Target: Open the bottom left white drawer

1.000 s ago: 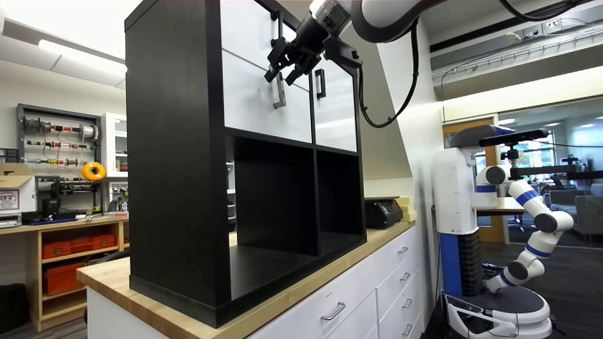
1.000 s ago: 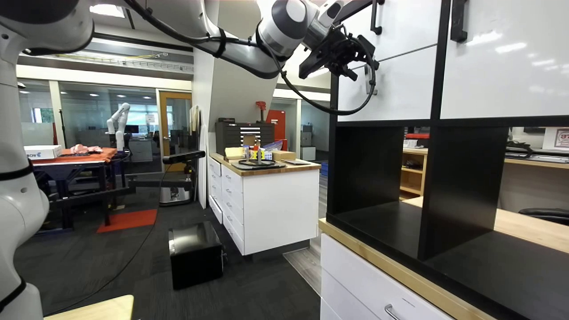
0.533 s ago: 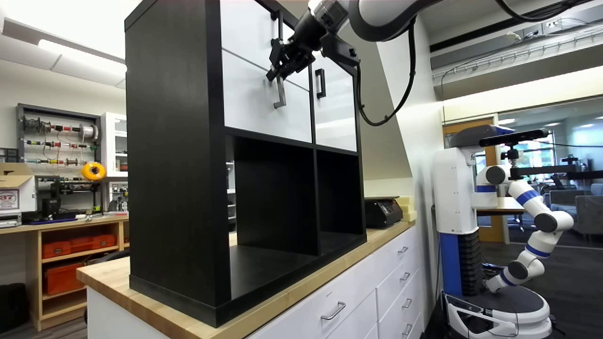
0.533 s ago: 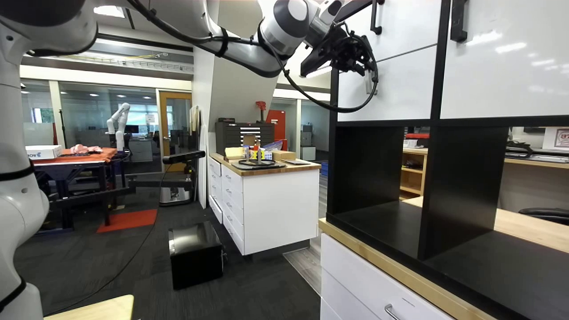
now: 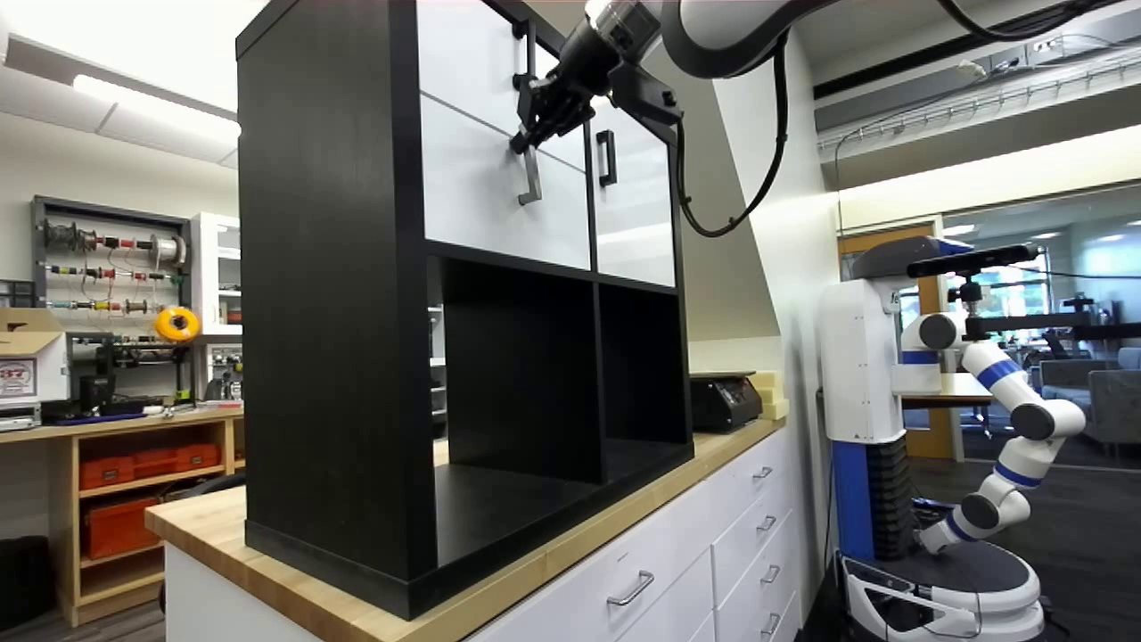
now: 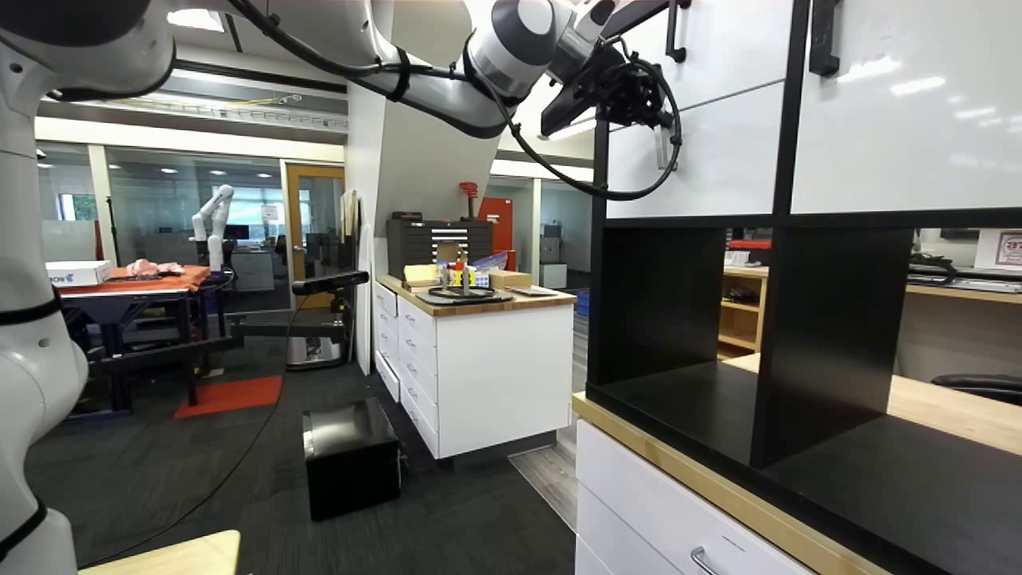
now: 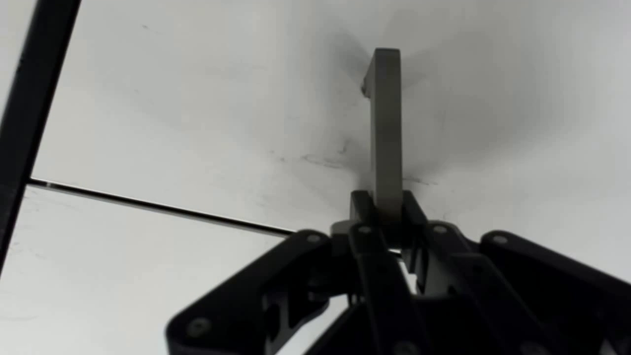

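The bottom left white drawer [image 5: 481, 205] is a glossy front in the left column of the black shelf unit. Its front lies flush with the frame in both exterior views, and a thin seam parts it from the front above. A grey handle [image 5: 532, 183] stands out from it. My gripper [image 5: 524, 143] is on the handle's upper end, close to the seam. In the wrist view the handle [image 7: 388, 123] runs in between the fingertips of the gripper [image 7: 388, 207], which press it from both sides. The handle's upper end is hidden behind the fingers.
Above is another white front [image 5: 463, 53] with a black handle near my gripper. The right column has a white front [image 6: 910, 136] with its own handle. Open compartments [image 5: 521, 374] lie below. A cable [image 5: 740, 223] loops from my wrist. Counter drawers [image 5: 624, 588] with silver handles stand underneath.
One second ago the jaws stood wide around the handle; they have since closed onto it. The wrist has shifted slightly toward the drawer. The drawer front has not moved.
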